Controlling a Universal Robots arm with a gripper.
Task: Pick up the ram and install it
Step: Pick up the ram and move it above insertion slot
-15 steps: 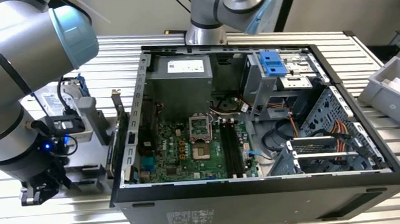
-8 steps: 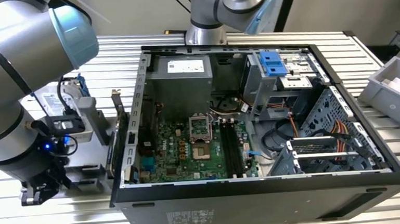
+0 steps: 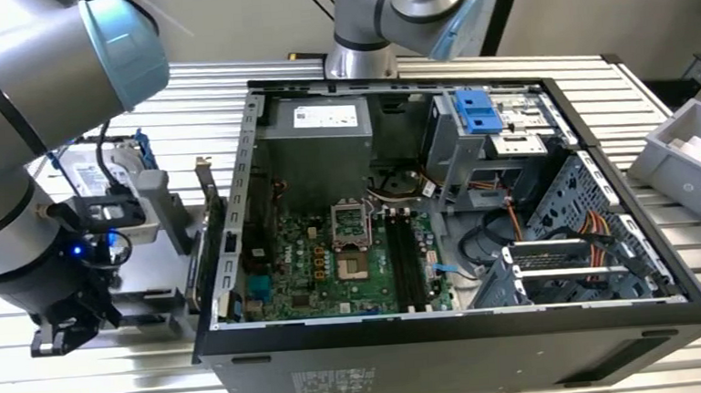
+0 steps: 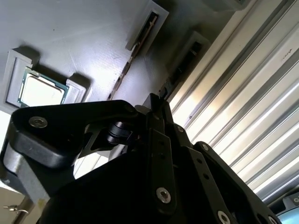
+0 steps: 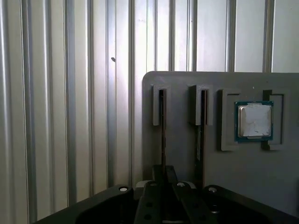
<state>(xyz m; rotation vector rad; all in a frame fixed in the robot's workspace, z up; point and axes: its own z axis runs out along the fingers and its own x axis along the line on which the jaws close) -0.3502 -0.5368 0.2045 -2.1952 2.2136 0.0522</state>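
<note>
First wrist view: the ram (image 5: 163, 135) stands on edge in a narrow pocket of a grey holder (image 5: 182, 81), the pocket nearest the holder's rim. A second stick (image 5: 201, 135) stands in the neighbouring pocket, and a processor (image 5: 254, 120) lies further along. The holder rests on the ribbed metal bench (image 5: 70, 116). The pincer (image 5: 163, 172) sits directly over the ram's near end, in line with its length. It has closed on the board. Exterior view: the pincer (image 3: 66, 331) hangs low over the holder at the exterior view's left, beside the open computer case (image 3: 458, 354). The black memory slots (image 3: 406, 266) on the motherboard (image 3: 319, 271) look unoccupied.

Handling (a judgement): the ram is probably light, stiff and thin, with fragile chips and contacts. The hold is best taken across the two flat faces near the upper edge, clear of the contact edge, so the board lifts straight without twisting.
</note>
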